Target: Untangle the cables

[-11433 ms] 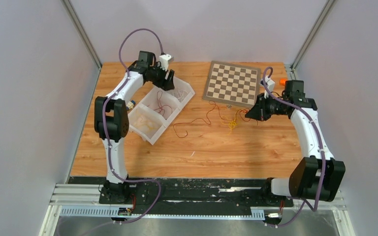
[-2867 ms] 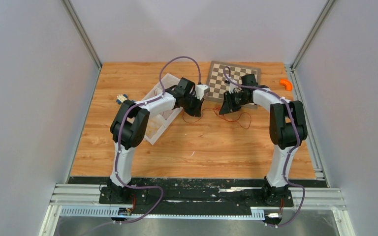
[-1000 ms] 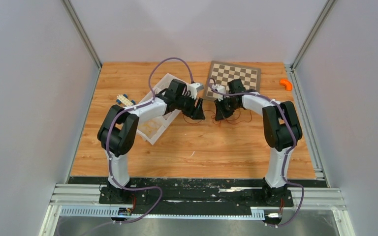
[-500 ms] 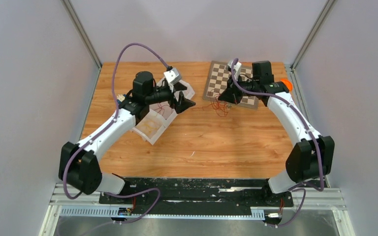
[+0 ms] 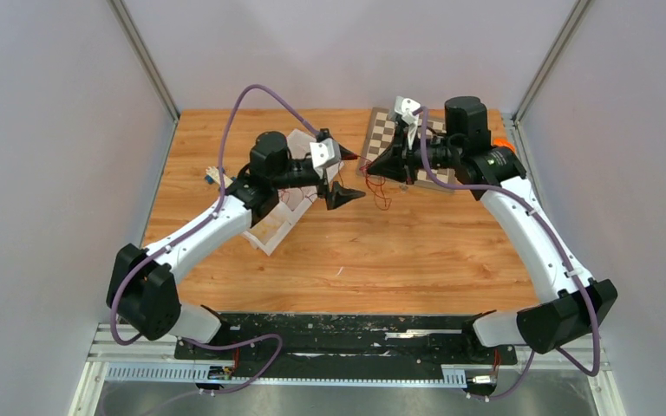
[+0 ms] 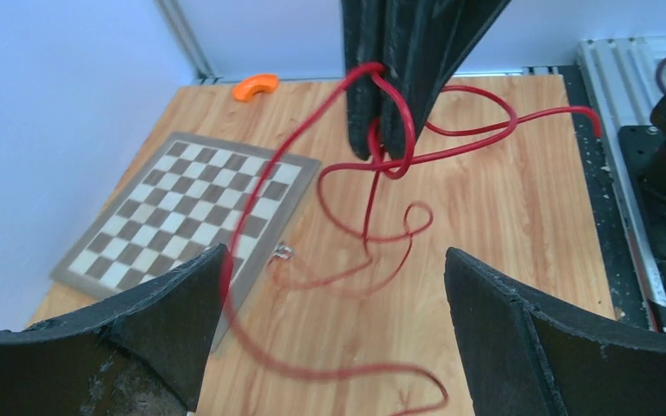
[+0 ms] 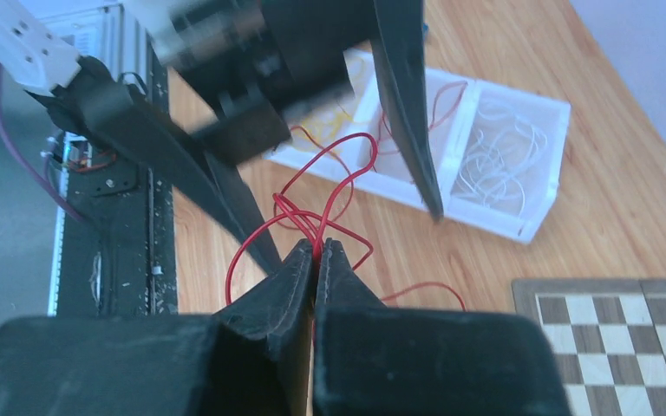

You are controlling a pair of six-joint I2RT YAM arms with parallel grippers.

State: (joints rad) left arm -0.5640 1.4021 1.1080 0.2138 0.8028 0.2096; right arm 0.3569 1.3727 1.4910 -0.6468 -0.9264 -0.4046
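Observation:
My right gripper (image 7: 318, 247) is shut on a thin red cable (image 7: 312, 208) and holds its tangled loops in the air above the table. In the top view the right gripper (image 5: 366, 170) points left, with the red cable (image 5: 380, 186) dangling under it. My left gripper (image 5: 354, 176) faces it, open wide and empty. In the left wrist view the left gripper (image 6: 334, 256) brackets the hanging red loops (image 6: 381, 217) without touching them. White cables (image 7: 503, 143) and yellow cables (image 7: 325, 117) lie in the tray.
A white compartment tray (image 5: 264, 241) lies under the left arm and also shows in the right wrist view (image 7: 542, 221). A chessboard (image 5: 381, 139) sits at the back, also in the left wrist view (image 6: 182, 217). An orange piece (image 6: 256, 85) lies at the far right edge.
Both grippers have risen off the table. The right gripper has moved left with the red cable, and the left gripper has moved right to face it with jaws wide.

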